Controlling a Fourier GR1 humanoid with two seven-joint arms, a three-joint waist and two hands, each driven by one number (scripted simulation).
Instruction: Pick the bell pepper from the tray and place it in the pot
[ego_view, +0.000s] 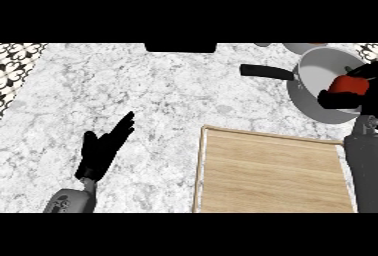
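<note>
Bell pepper (348, 85) clasped by curled right robot hand (341, 101), over pot (319, 69) mouth, stem end toward view's top, long axis not discernible, left robot hand (103, 147) open, left of tray (273, 170)

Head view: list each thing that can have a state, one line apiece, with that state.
bell pepper: off the tray, held over the pot's opening.
right hand: shut on the bell pepper.
left hand: open, fingers straight, resting at lower left.
pot: upright, uncovered, handle pointing left.
tray: lying flat, nothing on its visible part.
</note>
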